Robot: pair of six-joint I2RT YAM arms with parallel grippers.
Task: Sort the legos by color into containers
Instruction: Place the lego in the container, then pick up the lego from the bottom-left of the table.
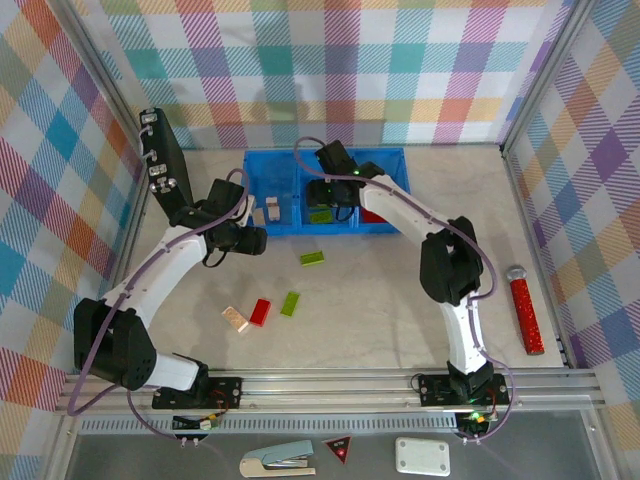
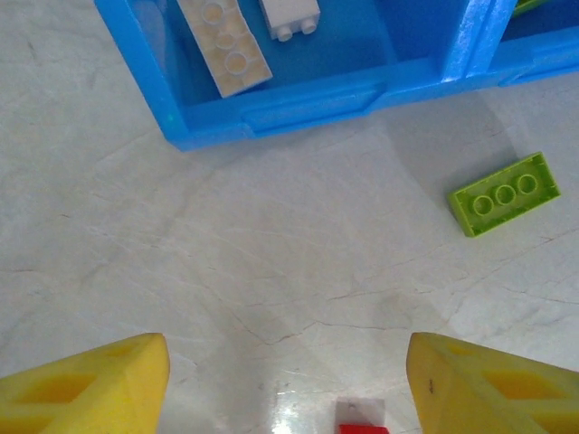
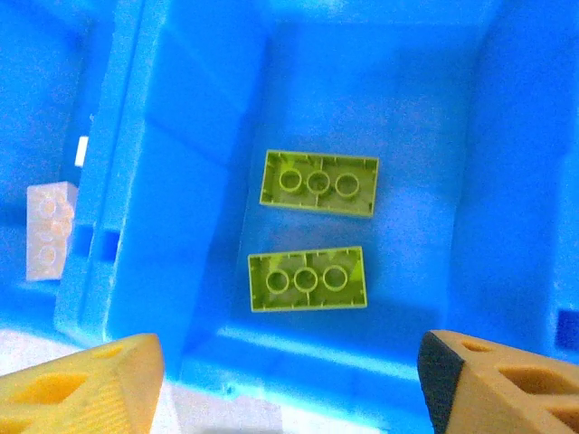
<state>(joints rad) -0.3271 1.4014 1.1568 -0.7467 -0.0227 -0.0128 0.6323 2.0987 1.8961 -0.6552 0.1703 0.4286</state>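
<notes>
Left wrist view, left fingers [image 2: 90,389] apart, empty — right fingers [image 3: 81,384] apart, empty, above green legos [image 3: 308,280].

Left fingers [image 2: 86,389] apart, empty, right fingers [image 3: 86,387] apart, empty, left arm [image 1: 160,265] and right arm [image 1: 400,210] extended forward

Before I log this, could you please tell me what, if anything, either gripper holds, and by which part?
Nothing is held: the left gripper is open over the table, the right gripper open above two green legos in the tray.
</notes>
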